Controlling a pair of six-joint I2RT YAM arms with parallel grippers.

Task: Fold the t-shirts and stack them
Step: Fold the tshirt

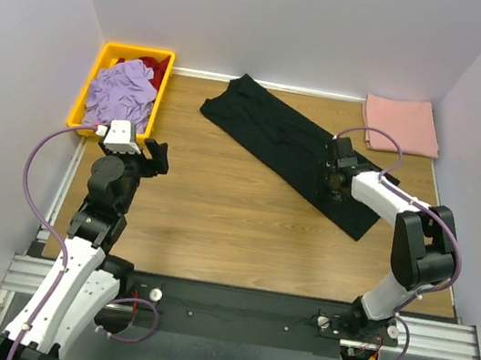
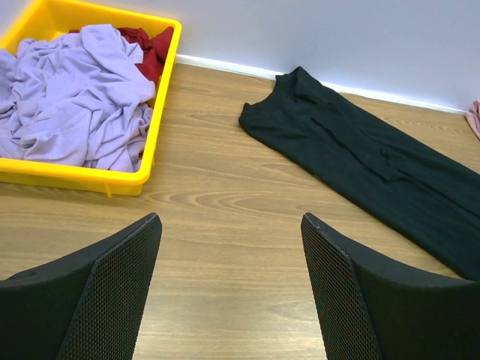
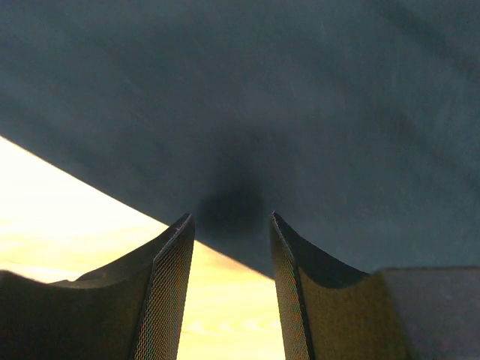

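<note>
The black t-shirt (image 1: 276, 135) lies folded into a long narrow strip, running diagonally from the back middle toward the right. My right gripper (image 1: 329, 172) hangs low over the strip's near long edge, toward its right end. In the right wrist view the right gripper (image 3: 229, 217) is open a moderate way, tips at the hem of the black t-shirt (image 3: 262, 97), bare wood between the fingers. The salmon-pink t-shirt (image 1: 402, 124) lies folded at the back right corner. My left gripper (image 1: 154, 154) hovers over bare wood at the left, and the left wrist view shows this gripper (image 2: 231, 217) wide open and empty, the black t-shirt (image 2: 375, 157) ahead of it.
A yellow bin (image 1: 83, 98) at the back left holds a crumpled lavender garment (image 1: 123, 96) and a red one (image 1: 153, 67). In the left wrist view the bin (image 2: 75, 184) sits ahead to the left. White walls close in the table on three sides.
</note>
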